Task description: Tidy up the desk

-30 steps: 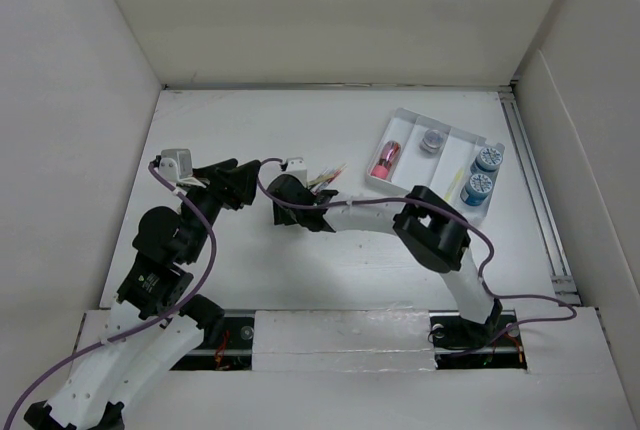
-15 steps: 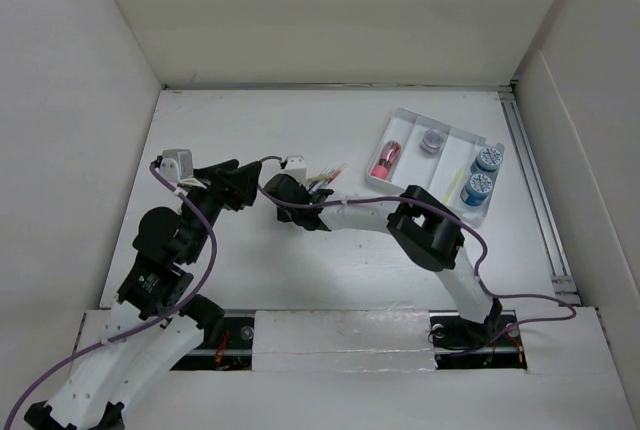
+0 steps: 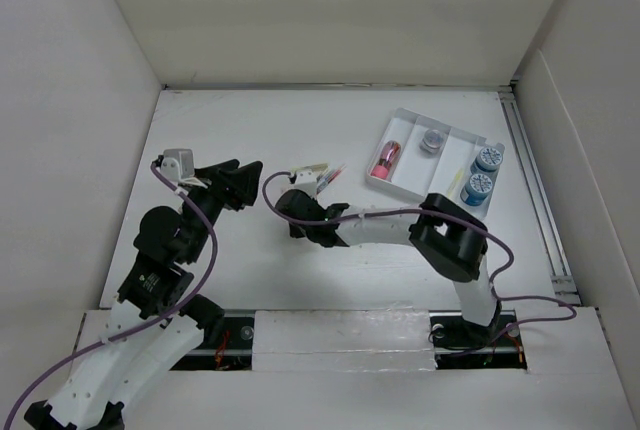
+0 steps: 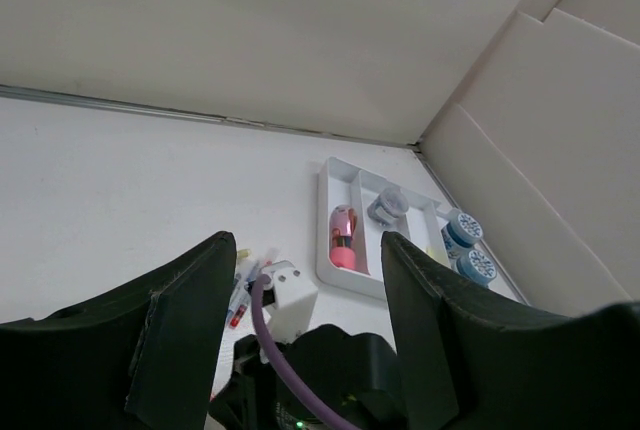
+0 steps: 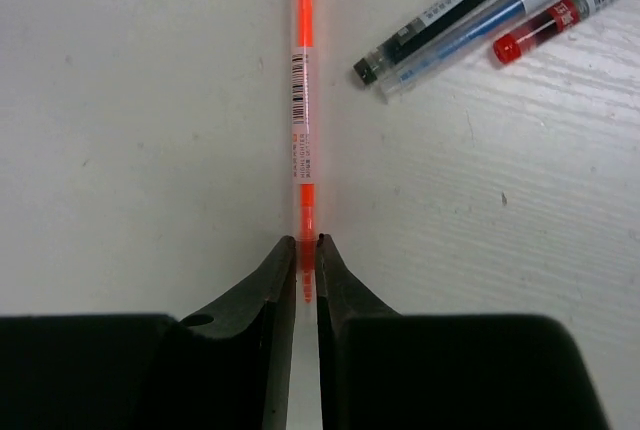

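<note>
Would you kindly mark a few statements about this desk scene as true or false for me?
1. The right gripper has its fingers closed on the orange pen. True.
2. The left gripper holds a pen. False: its fingers are open and hold nothing.
3. A pink item lies in the white tray. True.
4. The two blue round items sit on the bare desk. False: both sit in the tray's end compartment.

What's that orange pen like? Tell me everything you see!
The orange pen is a thin, clear plastic stick with orange inside and a white barcode label. It lies straight along the white desk, pointing away. The black right gripper pinches its near end. Three other pens lie nearby, not touching it.
</note>
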You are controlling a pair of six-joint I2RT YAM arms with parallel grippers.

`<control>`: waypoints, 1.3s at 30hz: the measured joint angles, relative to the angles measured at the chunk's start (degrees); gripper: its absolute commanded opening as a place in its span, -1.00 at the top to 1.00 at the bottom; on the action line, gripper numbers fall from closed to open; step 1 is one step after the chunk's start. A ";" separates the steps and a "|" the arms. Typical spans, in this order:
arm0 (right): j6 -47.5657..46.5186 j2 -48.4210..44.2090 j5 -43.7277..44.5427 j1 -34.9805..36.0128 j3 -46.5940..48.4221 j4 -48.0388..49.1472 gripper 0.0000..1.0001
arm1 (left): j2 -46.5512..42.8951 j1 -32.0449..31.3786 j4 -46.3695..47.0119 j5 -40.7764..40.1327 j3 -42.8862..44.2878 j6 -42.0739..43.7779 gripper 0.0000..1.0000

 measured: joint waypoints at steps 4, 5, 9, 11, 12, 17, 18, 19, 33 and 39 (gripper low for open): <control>-1.36 -5.40 -0.55 0.50 -3.69 2.80 0.95 | 0.33 0.00 0.00 0.04 0.00 0.02 -0.12; -1.77 -7.02 -0.55 0.50 -4.13 3.61 0.96 | 0.37 0.00 -0.02 0.04 0.00 0.02 -0.12; -2.54 -13.97 0.02 0.11 -5.75 7.37 1.00 | 0.39 0.00 -0.02 0.00 0.00 0.04 -0.13; -2.36 -18.23 0.00 -0.70 -7.78 9.18 1.00 | 0.42 0.00 -0.04 0.02 0.00 0.04 -0.13; -2.21 -20.63 -0.04 -1.42 -9.51 10.40 1.00 | 0.37 0.00 -0.04 0.04 0.00 0.07 -0.13; -0.76 -29.46 -0.68 -7.41 -17.44 13.14 0.99 | -0.22 0.00 0.09 0.02 0.00 0.07 -0.13; -0.50 -30.91 -0.59 -8.70 -19.26 13.31 0.99 | -0.22 0.00 0.09 0.07 0.00 0.07 -0.13; -0.31 -32.39 -0.15 -9.79 -21.16 13.18 0.99 | -0.22 0.00 0.09 0.07 0.00 0.07 -0.13; 2.34 -54.34 1.07 -34.75 -39.32 2.67 0.97 | 0.66 0.00 0.20 0.17 0.00 0.07 -0.13; 1.95 -52.96 -4.39 -46.14 -41.40 2.27 0.96 | 1.66 0.00 0.33 0.26 0.00 0.09 -0.13</control>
